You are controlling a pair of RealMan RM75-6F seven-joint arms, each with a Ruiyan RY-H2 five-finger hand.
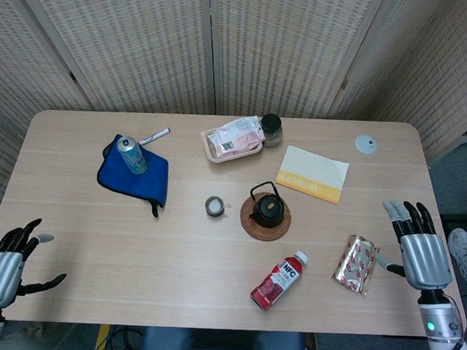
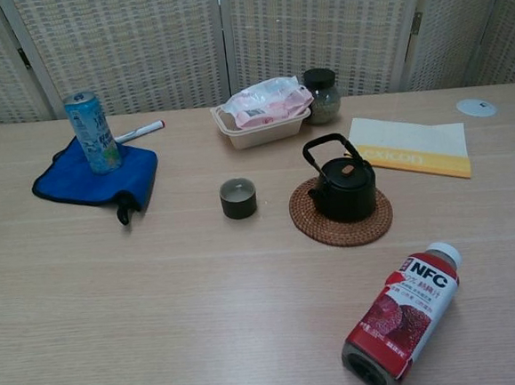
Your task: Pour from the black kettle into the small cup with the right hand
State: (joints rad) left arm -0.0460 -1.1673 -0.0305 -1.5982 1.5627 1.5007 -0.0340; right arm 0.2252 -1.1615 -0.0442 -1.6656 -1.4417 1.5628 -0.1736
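Both hands spread and empty, left hand (image 1: 3, 267), right hand (image 1: 421, 254) beside foil packet (image 1: 356, 263), red bottle (image 1: 278, 280) near black kettle (image 1: 264, 210)

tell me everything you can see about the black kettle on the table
The black kettle is small and squat, dark and matte like cast iron, with a thin arched handle standing upright over it and a lid with a brownish knob. It stands upright on a round woven coaster near the table's middle. The small cup sits apart from it toward the robot's left, and the yellow-edged booklet lies behind it. Neither hand touches it; the right hand is off at the table's edge.
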